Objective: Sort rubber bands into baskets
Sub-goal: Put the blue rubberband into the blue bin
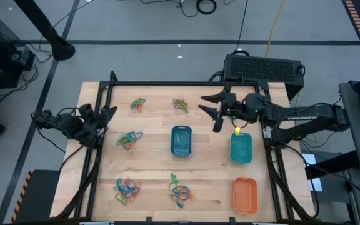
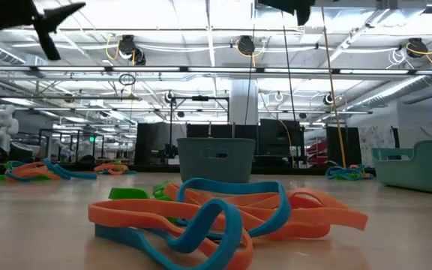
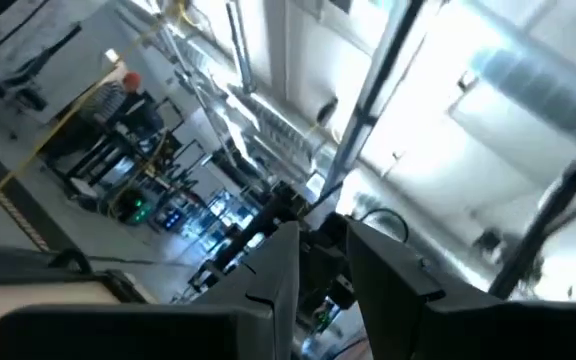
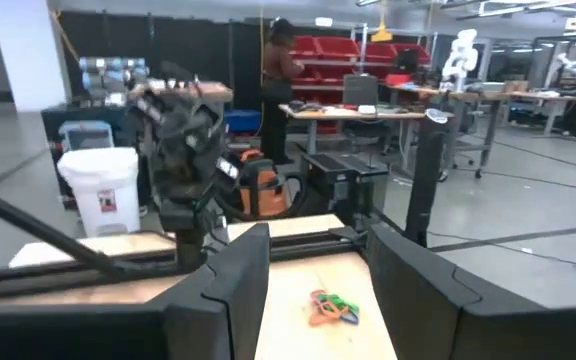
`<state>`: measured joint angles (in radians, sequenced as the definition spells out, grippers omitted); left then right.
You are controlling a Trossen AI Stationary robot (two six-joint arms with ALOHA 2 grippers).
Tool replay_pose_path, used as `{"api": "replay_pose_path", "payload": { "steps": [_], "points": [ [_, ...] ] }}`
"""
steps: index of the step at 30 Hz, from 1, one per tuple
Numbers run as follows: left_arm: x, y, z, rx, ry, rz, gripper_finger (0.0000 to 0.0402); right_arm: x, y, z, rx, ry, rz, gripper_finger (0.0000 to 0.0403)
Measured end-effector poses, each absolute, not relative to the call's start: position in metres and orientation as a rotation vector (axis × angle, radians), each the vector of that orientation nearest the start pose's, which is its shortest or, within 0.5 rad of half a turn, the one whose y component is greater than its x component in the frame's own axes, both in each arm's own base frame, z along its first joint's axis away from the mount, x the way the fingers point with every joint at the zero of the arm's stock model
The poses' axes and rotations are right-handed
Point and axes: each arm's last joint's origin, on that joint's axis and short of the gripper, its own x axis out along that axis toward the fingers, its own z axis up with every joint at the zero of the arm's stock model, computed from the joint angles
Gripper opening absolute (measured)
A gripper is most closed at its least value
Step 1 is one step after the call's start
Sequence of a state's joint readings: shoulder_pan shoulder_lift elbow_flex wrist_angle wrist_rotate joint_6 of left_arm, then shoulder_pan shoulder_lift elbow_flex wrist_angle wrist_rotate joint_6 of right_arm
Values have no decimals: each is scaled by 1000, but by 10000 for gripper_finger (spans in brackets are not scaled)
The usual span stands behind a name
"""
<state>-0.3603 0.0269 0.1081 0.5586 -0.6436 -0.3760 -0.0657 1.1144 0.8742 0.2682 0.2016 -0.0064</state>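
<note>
Overhead, right gripper [image 1: 214, 111] spread and empty beside teal basket [image 1: 240, 150], rubber bands [image 1: 129, 140] scattered around blue basket [image 1: 180, 141]

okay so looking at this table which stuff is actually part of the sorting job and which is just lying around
Part of the job:
rubber bands, in several piles
blue basket
teal basket
orange basket
left hand and right hand, both empty

Just lying about:
black box behind the table
cables on the floor
</note>
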Motion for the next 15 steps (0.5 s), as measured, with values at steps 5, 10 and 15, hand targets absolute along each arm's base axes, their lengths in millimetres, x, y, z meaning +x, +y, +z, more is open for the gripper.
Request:
{"api": "replay_pose_path", "payload": {
  "steps": [5,10,15],
  "points": [
    [71,-9,282,-509,-515,200,95,273,-21,349,-66,52,-257,162],
    [81,-10,316,-313,-307,332,95,293,-29,352,-62,214,-275,162],
    [100,-15,339,-216,-143,451,95,292,-39,354,-19,434,-316,162]
  ]
}}
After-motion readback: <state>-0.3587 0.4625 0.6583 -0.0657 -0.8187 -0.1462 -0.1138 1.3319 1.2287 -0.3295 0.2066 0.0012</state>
